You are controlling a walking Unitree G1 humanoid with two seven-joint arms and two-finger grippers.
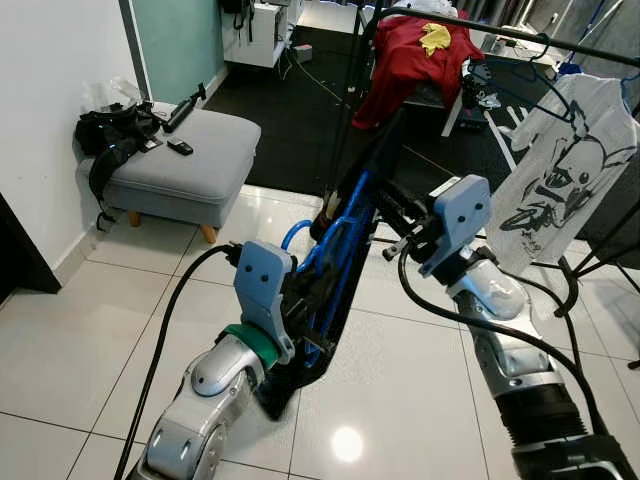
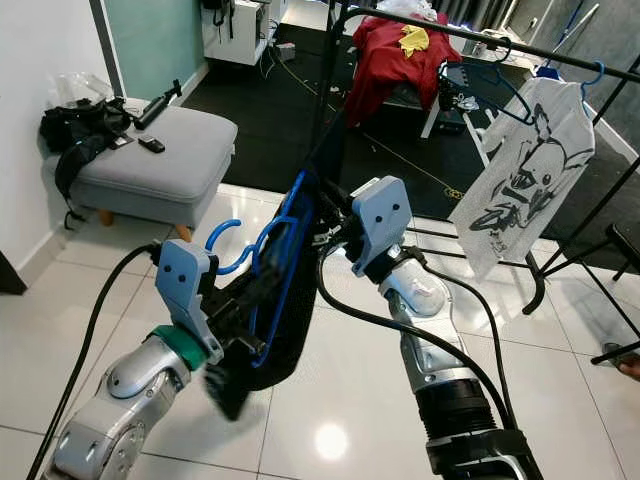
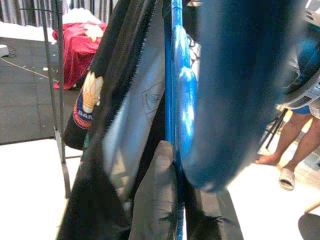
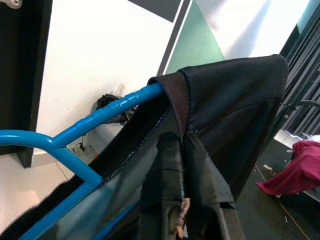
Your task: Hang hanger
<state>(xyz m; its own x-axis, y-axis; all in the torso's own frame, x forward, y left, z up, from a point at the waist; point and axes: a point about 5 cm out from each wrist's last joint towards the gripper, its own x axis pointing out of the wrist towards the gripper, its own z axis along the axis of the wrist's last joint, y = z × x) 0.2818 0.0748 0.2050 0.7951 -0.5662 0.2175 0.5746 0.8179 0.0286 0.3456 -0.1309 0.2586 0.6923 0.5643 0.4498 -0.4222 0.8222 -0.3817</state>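
Here, both arms hold a blue hanger point(image 2: 285, 250) draped with a dark garment point(image 1: 345, 260) in mid-air above the white tiled floor point(image 1: 110, 330), in front of a black clothes rack point(image 1: 520, 38). The left gripper point(image 1: 315, 300) is at the lower end of the hanger, its jaws buried in the dark cloth beside the blue bars; whether they are wide or closed cannot be told. The right gripper point(image 1: 395, 225) meets the hanger's upper end, where the cloth folds over the blue shoulder bar, and its jaws are likewise hidden by the fabric, so their state cannot be told. The hanger runs tilted between the two grippers, its curved blue hook point(image 2: 225, 235) sticking out on the robot's left side, near the left wrist housing. The garment hangs down from the bars toward the floor.

On the rack, well apart from the held hanger, a white printed shirt point(image 1: 565, 160) hangs on the robot's right, and a red garment point(image 1: 410, 60) is draped over furniture behind the rack. A grey ottoman point(image 1: 190, 160) stands by the wall on the left, carrying a black bag point(image 1: 110, 135) at its wall-side edge. In the left wrist view, a person's legs point(image 3: 292, 140) in sandals stand on the floor beyond the cloth.
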